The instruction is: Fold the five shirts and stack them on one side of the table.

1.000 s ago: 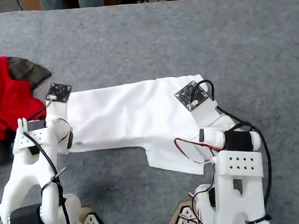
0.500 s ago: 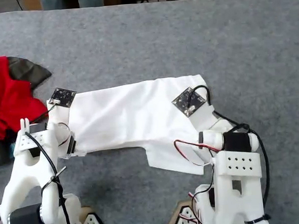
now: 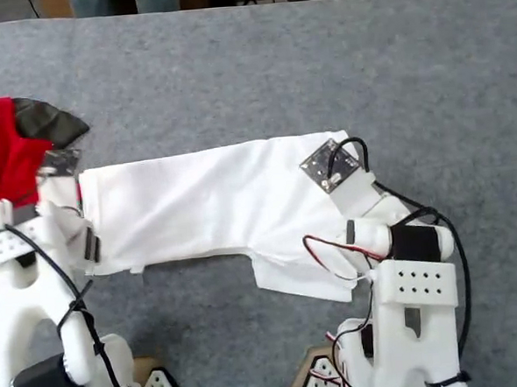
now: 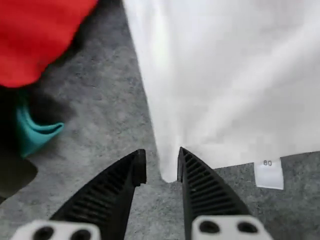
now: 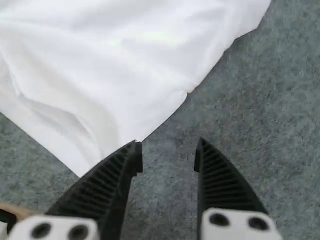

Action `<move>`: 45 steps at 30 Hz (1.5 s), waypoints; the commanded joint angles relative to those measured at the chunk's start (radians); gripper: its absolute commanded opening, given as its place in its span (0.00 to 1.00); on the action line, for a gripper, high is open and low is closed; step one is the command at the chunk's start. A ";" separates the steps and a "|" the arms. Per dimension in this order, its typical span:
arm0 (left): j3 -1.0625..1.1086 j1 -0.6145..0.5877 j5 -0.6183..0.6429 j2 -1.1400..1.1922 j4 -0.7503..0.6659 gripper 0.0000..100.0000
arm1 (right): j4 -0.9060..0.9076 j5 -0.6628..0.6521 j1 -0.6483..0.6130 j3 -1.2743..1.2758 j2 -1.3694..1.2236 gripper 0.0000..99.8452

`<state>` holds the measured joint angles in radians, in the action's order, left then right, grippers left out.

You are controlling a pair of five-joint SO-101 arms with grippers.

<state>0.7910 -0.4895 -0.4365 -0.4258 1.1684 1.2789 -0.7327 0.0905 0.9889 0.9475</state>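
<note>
One white cloth shirt lies flat on the grey felt table between the arms, so I reckon we're at the smoothing-out bit before a fold. Left gripper looks part open at its near corner, while right gripper hangs open over bare felt just beside the hem and needs to grab that edge next. Crumpled red cloth heap sits loose beyond the left arm.

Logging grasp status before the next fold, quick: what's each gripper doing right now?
Left gripper: jaws part open at the white shirt's corner.
Right gripper: open, holding nothing.
</note>
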 commanded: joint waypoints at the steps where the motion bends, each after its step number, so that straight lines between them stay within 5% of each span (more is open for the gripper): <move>1: -0.140 -0.021 0.017 -0.026 0.034 0.06 | -0.060 0.069 -0.097 -0.053 -0.004 0.01; 8: -0.179 0.160 0.155 -0.017 0.012 0.07 | -0.238 0.226 -0.267 -0.068 -0.260 0.01; 15: -0.143 0.255 0.302 0.041 -0.284 0.07 | -0.287 0.285 -0.347 -0.170 -0.590 0.01; 21: -0.200 0.249 0.322 0.324 -0.433 0.06 | -0.307 0.292 -0.416 -0.108 -0.644 0.01; 29: -0.390 0.248 0.318 0.641 -0.419 0.03 | -0.330 0.282 -0.423 0.053 -0.638 0.01; 39: -0.456 0.246 0.315 0.675 -0.353 0.03 | -0.155 0.178 -0.473 0.054 -0.430 0.01; 45: -0.456 0.245 0.315 0.672 -0.350 0.03 | -0.103 0.157 -0.400 -0.056 -0.255 0.01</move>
<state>0.3721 -0.2424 -0.1220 0.2463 0.8155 1.1638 -0.5685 -0.3560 1.0196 0.6222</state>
